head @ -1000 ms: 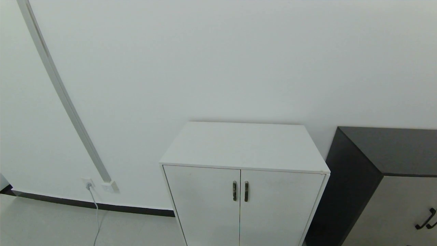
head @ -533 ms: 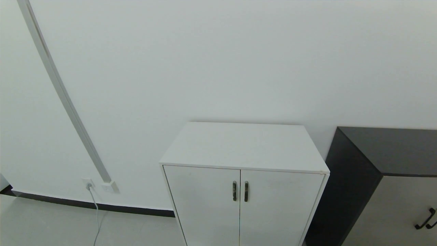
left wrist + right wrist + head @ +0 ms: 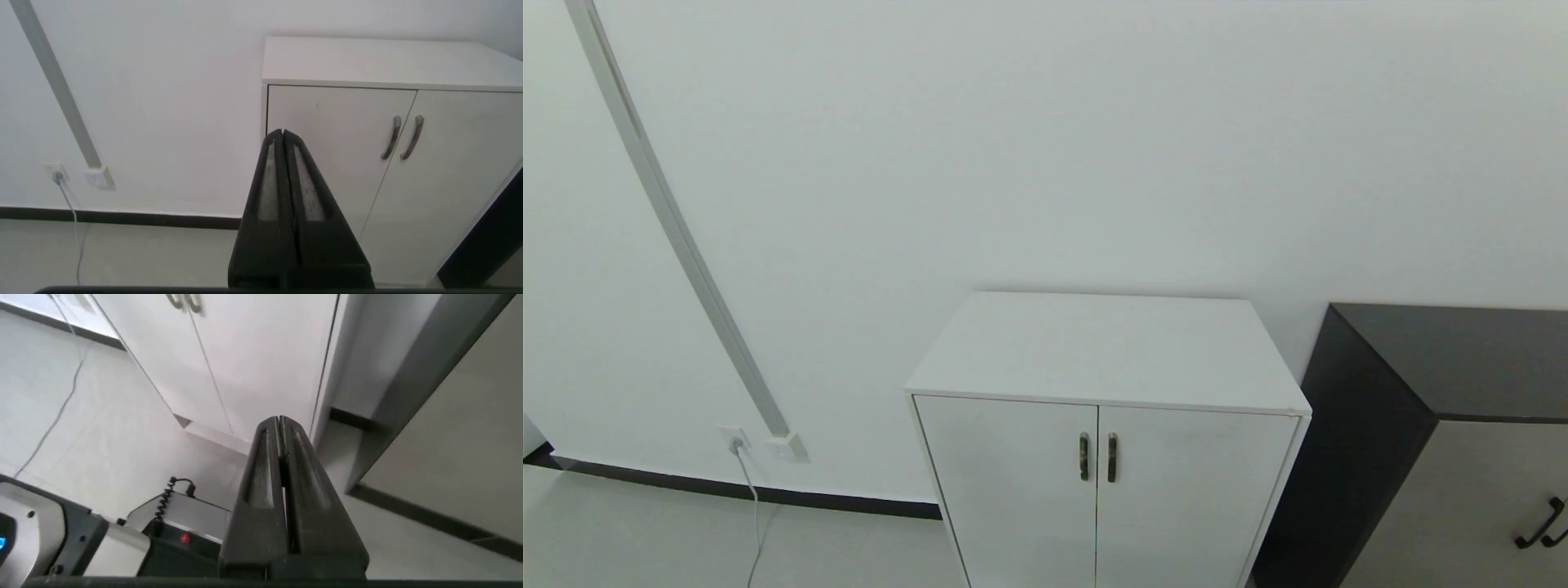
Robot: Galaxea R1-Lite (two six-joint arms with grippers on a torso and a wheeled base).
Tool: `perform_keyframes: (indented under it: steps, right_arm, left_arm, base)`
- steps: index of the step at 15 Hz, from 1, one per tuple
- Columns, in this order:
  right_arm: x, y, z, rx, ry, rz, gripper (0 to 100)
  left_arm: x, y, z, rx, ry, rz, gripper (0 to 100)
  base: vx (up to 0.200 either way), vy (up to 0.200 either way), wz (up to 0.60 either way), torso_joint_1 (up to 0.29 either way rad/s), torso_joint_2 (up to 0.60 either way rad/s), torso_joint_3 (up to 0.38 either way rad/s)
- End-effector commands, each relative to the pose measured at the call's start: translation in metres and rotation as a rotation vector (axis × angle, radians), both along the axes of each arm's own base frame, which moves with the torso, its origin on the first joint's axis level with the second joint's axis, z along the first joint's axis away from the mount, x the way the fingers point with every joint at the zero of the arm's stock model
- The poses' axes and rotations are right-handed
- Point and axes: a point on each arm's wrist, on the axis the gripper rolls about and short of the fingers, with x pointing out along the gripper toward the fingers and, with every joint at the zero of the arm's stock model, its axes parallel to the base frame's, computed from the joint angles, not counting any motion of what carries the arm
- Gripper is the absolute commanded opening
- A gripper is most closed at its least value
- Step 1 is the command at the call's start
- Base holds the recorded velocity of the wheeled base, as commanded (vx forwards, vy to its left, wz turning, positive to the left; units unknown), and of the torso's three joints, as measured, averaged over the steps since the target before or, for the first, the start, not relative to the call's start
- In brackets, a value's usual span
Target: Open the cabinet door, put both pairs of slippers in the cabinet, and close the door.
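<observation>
Handles (image 3: 1084, 456) on the shut white cabinet (image 3: 1192, 490) run 12-to-6, lying ahead and to the right of the pinched-shut left claw (image 3: 283, 135); right claw (image 3: 280, 420), also closed, aims at the floor (image 3: 98, 416).

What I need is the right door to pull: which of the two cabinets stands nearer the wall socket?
The white cabinet: it stands between the socket and the dark cabinet, which has a black top and side.
</observation>
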Motion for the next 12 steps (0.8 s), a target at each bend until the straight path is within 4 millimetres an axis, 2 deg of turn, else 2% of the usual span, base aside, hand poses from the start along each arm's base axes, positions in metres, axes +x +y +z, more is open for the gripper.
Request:
perform_keyframes:
  steps: [1, 4, 8, 12]
  right_arm:
    - [-0.0016, -0.0003, -0.0033, -0.028, 0.018, 0.023, 0]
    - [-0.0018, -0.0002, -0.0033, -0.011, 0.028, 0.022, 0]
    - [-0.0021, -0.0023, -0.0034, -0.011, 0.016, -0.093, 0]
    - [-0.0101, -0.0049, -0.0023, 0.015, -0.088, -0.193, 0]
  left_arm:
    - [0.0001, 0.0000, 0.0000, 0.000, 0.002, 0.001, 0]
    - [0.0000, 0.0000, 0.0000, 0.000, 0.000, 0.001, 0]
    - [0.0000, 0.0000, 0.0000, 0.000, 0.000, 0.001, 0]
    - [0.0001, 0.0000, 0.0000, 0.000, 0.002, 0.001, 0]
  base:
    - [0.000, 0.000, 0.00, 0.000, 0.00, 0.000]
    - [0.000, 0.000, 0.00, 0.000, 0.00, 0.000]
    - [0.000, 0.000, 0.00, 0.000, 0.00, 0.000]
    - [0.000, 0.000, 0.00, 0.000, 0.00, 0.000]
